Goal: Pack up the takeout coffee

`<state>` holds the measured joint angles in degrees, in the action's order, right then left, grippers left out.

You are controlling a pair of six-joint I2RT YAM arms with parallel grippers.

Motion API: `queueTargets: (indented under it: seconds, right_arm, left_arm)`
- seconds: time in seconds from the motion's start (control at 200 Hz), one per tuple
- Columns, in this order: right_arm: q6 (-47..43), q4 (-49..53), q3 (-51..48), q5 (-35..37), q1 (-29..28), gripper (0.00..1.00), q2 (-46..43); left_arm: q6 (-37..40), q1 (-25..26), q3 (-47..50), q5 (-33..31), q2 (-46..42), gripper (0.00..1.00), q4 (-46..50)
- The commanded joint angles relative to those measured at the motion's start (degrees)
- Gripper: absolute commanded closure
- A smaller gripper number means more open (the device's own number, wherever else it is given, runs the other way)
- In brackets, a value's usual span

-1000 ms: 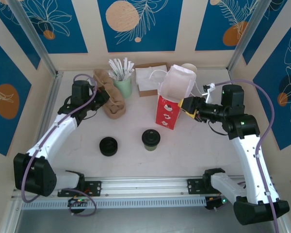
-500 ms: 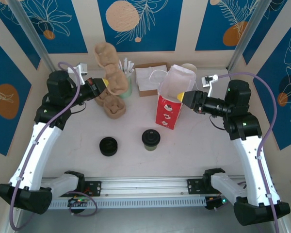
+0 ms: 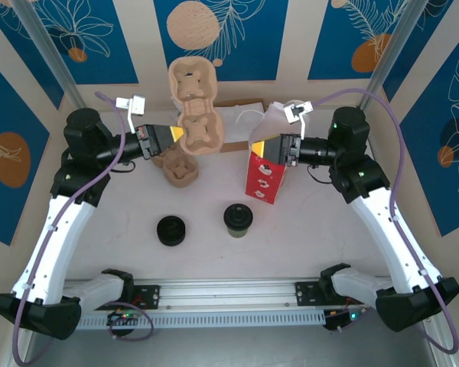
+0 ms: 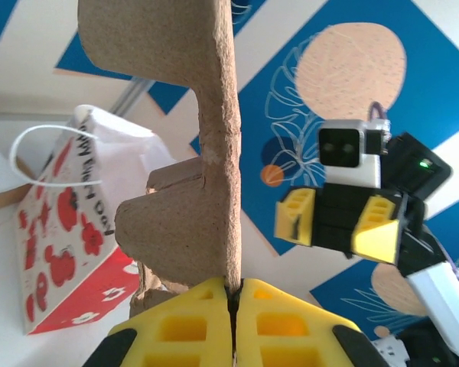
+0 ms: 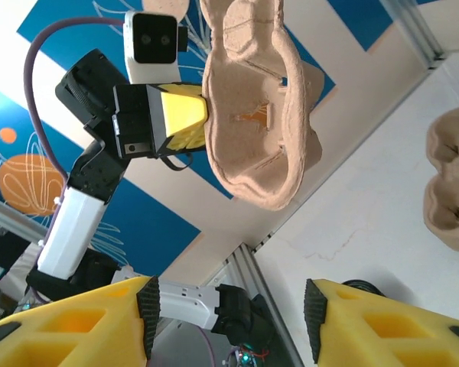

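The takeout coffee (image 3: 238, 218), a short dark cup with a black lid, stands on the table in front of the red-and-white bag (image 3: 263, 174). My left gripper (image 3: 177, 135) is shut on the edge of a brown cardboard cup carrier (image 3: 195, 107), held up in the air on edge. In the left wrist view the carrier (image 4: 183, 115) rises from my pinched gripper (image 4: 231, 294), with the bag (image 4: 69, 229) behind it. My right gripper (image 3: 261, 147) is open by the bag's open top, and holds nothing (image 5: 229, 313). It faces the carrier (image 5: 252, 115).
A low stack of black lids (image 3: 170, 229) sits left of the coffee. More cardboard carriers (image 3: 180, 171) lie under the raised one. A box of white napkins (image 3: 233, 120) is at the back. A metal rail (image 3: 229, 291) runs along the near edge.
The left arm has lifted the carrier off the pile and raised it toward the middle. The right gripper has swung left, from beside the bag to its open top.
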<state>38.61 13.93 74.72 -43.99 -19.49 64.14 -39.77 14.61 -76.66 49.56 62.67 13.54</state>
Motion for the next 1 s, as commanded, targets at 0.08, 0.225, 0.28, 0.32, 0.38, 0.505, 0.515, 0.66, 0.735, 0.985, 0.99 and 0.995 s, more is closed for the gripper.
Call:
queueTargets:
  seconds: [0.08, 0.225, 0.28, 0.32, 0.38, 0.505, 0.515, 0.66, 0.735, 0.985, 0.99, 0.995]
  right_arm:
    - [-2.75, -6.27, 2.13, -3.65, -1.05, 0.47, 2.27]
    - [-3.99, -7.89, 3.43, -6.18, -2.52, 0.47, 3.83]
    - [-4.82, -7.86, 3.9, -6.65, -2.97, 0.47, 4.11]
    - [-5.24, -7.98, 4.1, -6.96, -3.14, 0.47, 4.36]
    - [-5.62, -7.95, 4.46, -6.92, -3.26, 0.47, 4.5]
    - [-5.91, -8.27, 4.68, -7.35, -3.17, 0.48, 4.68]
    - [-5.89, -8.32, 4.66, -7.28, -3.14, 0.48, 4.68]
    - [-6.35, -7.52, 4.57, -6.26, -3.04, 0.49, 4.76]
    - [-7.23, -5.94, 4.8, -5.08, -2.9, 0.49, 4.7]
    - [-11.32, 0.25, 6.66, -1.08, -2.44, 0.46, 2.77]
    - [-11.39, 0.37, 6.67, -0.96, -2.42, 0.46, 2.72]
    - [-11.46, 0.42, 6.62, -0.81, -2.41, 0.46, 2.6]
  left_arm:
    - [-0.83, 2.23, -0.39, 6.04, -0.22, 0.94, -7.83]
    - [-0.61, 4.17, -1.24, 6.97, 1.1, 0.95, -9.08]
    - [-0.5, 4.67, -1.62, 7.12, 1.68, 0.95, -9.38]
    - [-0.44, 4.93, -1.94, 7.19, 2.06, 0.95, -9.4]
    - [-0.49, 5.39, -2.4, 7.52, 2.65, 0.96, -9.77]
    - [-0.48, 5.97, -3.05, 7.52, 3.49, 0.95, -9.93]
    - [-0.53, 6.0, -3.05, 7.56, 3.55, 0.95, -9.93]
    - [-0.65, 6.78, -3.48, 7.77, 3.92, 0.96, -10.38]
    - [-0.39, 6.92, -3.65, 7.83, 3.9, 0.96, -10.1]
    - [-0.05, 7.01, -3.5, 6.96, 3.51, 0.97, -9.15]
    - [-0.05, 7.01, -3.49, 6.96, 3.46, 0.97, -9.15]
    - [-0.09, 7.01, -3.49, 6.95, 3.44, 0.97, -9.15]
